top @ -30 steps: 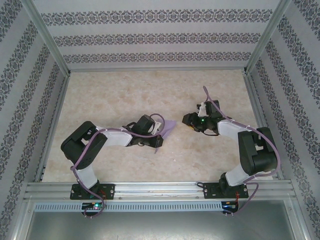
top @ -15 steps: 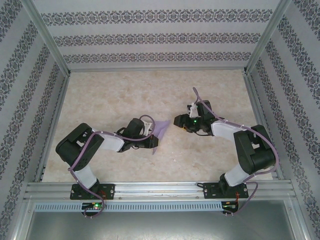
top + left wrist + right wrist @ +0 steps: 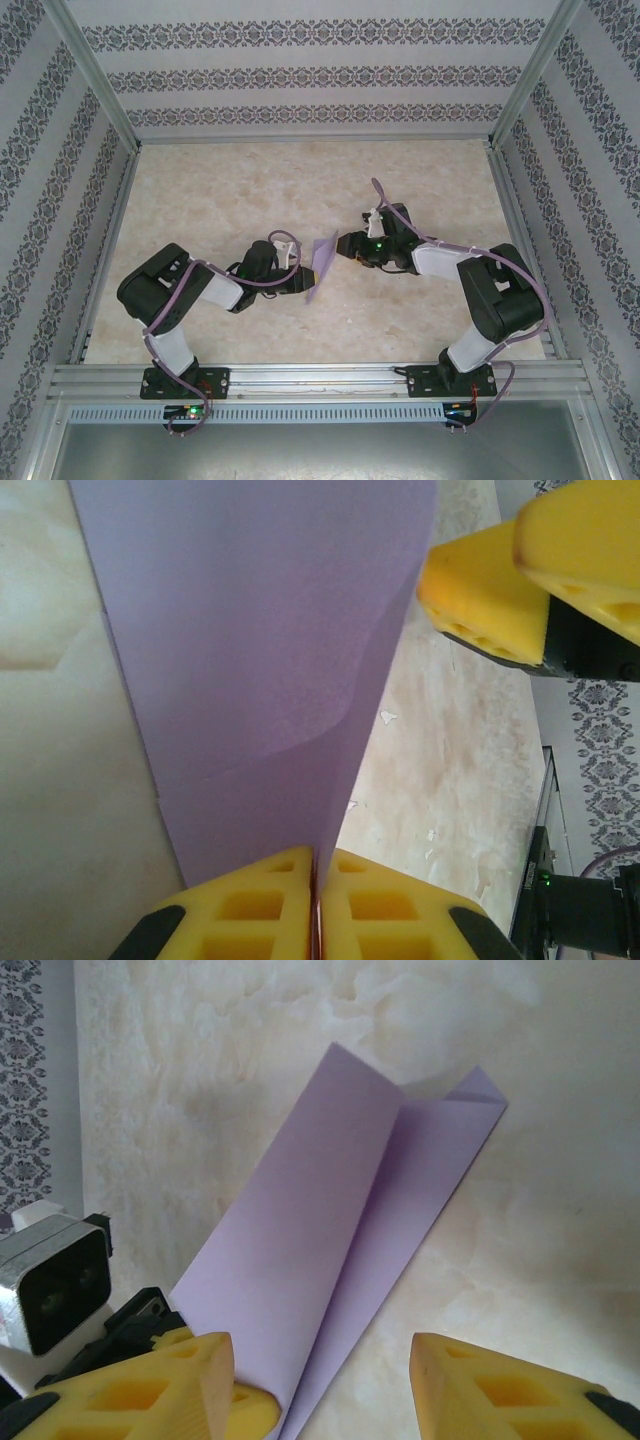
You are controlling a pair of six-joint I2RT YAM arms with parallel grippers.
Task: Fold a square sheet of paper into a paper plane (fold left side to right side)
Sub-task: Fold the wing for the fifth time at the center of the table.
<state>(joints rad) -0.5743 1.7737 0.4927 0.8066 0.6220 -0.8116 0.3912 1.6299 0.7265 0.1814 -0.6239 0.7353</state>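
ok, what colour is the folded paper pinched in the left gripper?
The paper is plain light purple with no marks. It shows best in the right wrist view.

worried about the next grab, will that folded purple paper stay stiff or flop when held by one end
Probably floppy: the folded paper, pinched in the left claw, bows in a soft curve. Likely very light: one pinch holds it up. Its layers gape along the crease, so a nudge from the open right claw may splay or slide it.
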